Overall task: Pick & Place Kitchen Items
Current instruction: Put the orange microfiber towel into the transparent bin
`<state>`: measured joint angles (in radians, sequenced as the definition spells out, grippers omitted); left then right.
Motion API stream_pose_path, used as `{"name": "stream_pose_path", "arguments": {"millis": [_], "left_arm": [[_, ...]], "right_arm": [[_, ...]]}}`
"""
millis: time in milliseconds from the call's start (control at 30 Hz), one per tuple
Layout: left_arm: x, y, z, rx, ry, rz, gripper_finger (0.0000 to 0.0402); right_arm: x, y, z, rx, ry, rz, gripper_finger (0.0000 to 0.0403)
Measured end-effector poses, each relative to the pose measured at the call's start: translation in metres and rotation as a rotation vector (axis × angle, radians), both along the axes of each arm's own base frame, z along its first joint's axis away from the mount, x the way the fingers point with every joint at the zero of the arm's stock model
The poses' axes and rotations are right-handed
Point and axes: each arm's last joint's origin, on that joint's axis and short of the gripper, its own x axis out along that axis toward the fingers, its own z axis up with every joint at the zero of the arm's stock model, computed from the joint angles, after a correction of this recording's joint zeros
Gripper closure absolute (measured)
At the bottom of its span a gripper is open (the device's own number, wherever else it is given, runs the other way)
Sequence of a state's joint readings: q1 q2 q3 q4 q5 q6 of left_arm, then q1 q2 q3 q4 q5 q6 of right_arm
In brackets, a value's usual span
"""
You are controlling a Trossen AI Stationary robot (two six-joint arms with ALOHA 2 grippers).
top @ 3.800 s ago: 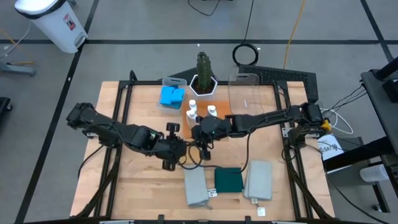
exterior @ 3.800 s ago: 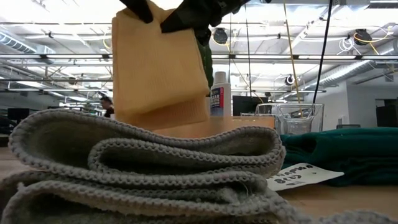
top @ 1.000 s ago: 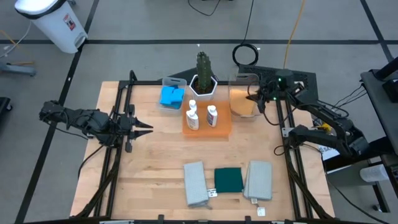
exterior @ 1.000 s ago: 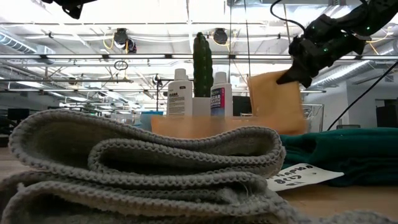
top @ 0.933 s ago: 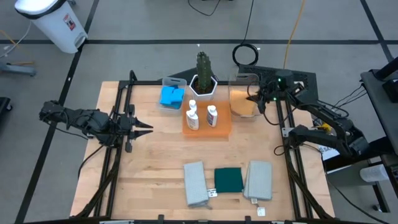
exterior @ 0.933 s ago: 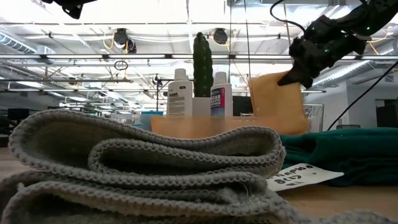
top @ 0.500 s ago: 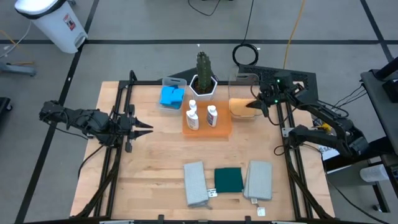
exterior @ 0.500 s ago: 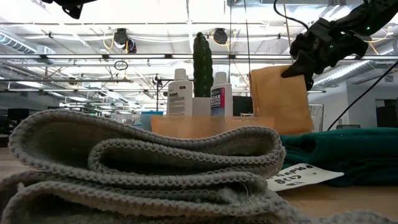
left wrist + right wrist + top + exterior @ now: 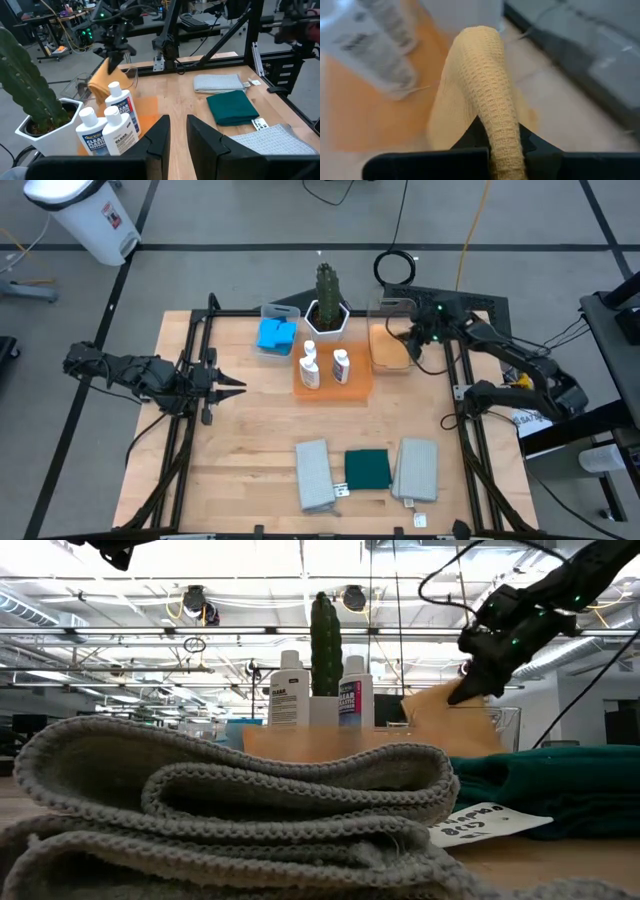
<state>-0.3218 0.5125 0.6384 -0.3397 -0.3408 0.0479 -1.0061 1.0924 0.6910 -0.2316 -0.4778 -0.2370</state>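
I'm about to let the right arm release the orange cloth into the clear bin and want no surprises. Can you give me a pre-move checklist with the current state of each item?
1. Right tool shut on the orange cloth: ok.
2. Cloth over the clear bin, not the orange tray: ok in the high view.
3. Cloth fully inside the bin walls: cannot tell; the low view shows it slanting at the rim.
4. White bottles upright on the tray, apart from the cloth: ok.
5. Left tool parked at the table's left side, away from the bin: ok.
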Motion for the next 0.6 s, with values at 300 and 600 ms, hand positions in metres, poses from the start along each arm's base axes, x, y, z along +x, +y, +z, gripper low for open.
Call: {"name": "stream_pose_path", "arguments": {"millis": [300,600], "left_arm": [[0.000,0.000,0.000,0.000,0.000,0.000,0.0334],[0.000,0.000,0.000,0.000,0.000,0.000,0.0334]], "right_arm": [[0.010,-0.022,-0.002,-0.282,0.056,0.002,0.0399],[0.018,-0.036,-0.001,-0.579,0.134,0.067,0.0399]]}}
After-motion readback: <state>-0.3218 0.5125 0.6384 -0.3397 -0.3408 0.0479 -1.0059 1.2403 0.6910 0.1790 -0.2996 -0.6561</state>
